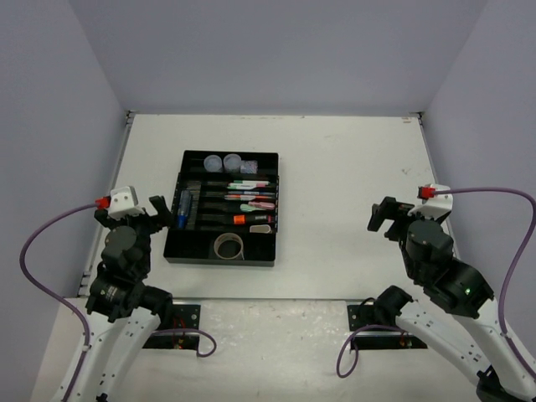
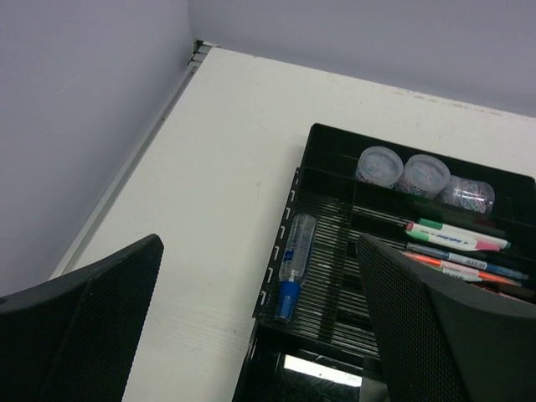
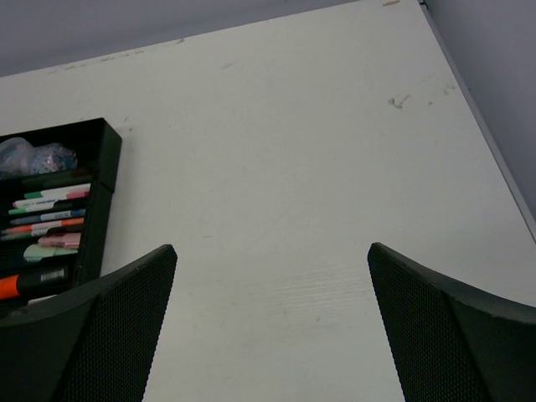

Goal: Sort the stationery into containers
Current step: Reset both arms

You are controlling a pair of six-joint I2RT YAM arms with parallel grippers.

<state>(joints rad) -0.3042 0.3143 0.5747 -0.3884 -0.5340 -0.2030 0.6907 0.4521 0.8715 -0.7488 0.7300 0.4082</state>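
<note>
White tabletop [image 1: 352,167], grey walls on 3 sides. 1 black rectangular plastic organiser tray [image 1: 274,219] sits left of centre, its long side running away from the arms.

Tray contents, all stationery inside:
- Far section: 3 small clear round lidded tubs [image 2: 423,174] in a row, touching or nearly touching.
- Left section: blue-capped tube [image 1: 183,208] lying flat and lengthwise, with the blue cap at the near end.
- Narrow slots to the right of the tube: a green highlighter [image 1: 249,185] farthest back. Thin pens [image 1: 239,194] come next, then a pink highlighter [image 1: 258,207], then an orange highlighter [image 1: 251,219] nearest the arms. All lie crosswise in the tray and parallel to each other. Which slot each pen occupies cannot be told.
- Near wide section: grey tape roll [image 1: 228,246] lying flat with its hole facing up.

Left gripper [image 2: 260,243]: beside the tray's near-left corner, pointing toward the far wall. Its fingers are spread wide and released, with nothing between them. The wrist view shows the tube and tray wall beyond the gap, clear of both pads.

Right gripper [image 3: 272,251]: well apart from the tray, over bare table on the right side. Its fingers are also spread wide and grasp nothing. The tray's right wall shows at the left edge of that wrist view.
</note>
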